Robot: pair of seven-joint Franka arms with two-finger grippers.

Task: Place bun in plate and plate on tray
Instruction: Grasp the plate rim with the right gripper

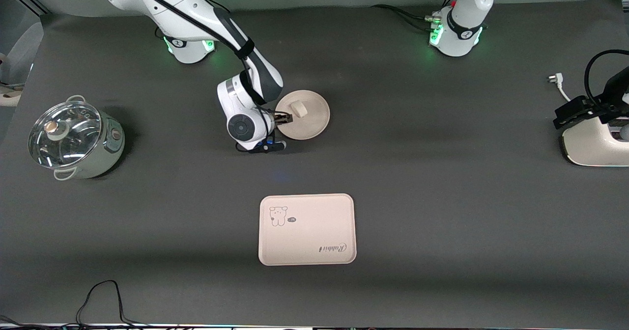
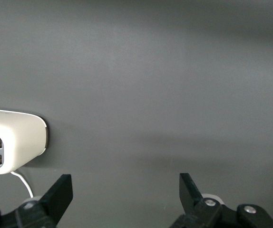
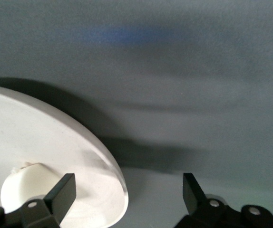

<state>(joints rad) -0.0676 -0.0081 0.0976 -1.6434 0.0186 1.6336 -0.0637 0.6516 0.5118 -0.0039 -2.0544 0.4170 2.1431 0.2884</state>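
Small cream-white rounded bun [image 1: 298, 108] sits in the round cream-beige shallow plate [image 1: 314, 123], mid-worktop toward the edge where the arm bases stand. Flat cream-pink rectangular tray [image 1: 306, 229] with bear drawing lies well apart, nearer the front camera, empty.

Right end effector [image 1: 284, 118] is at the plate's rim on the right arm's side, fingers spread wide, one finger [image 3: 60, 194] over the dish near the bun, the other [image 3: 192, 189] outside the rim; nothing gripped.

Left end effector [image 2: 124, 194] waits, fingers wide apart and empty, by the white toaster [image 1: 592, 143] at the left arm's edge of the worktop.

Risks, as judged:
- A thin rim pinch could let the plate tilt on lifting, and the bun could roll off.
- The inner finger could nudge the bun on closing.
- A long carry to the tray could let the plate slip.
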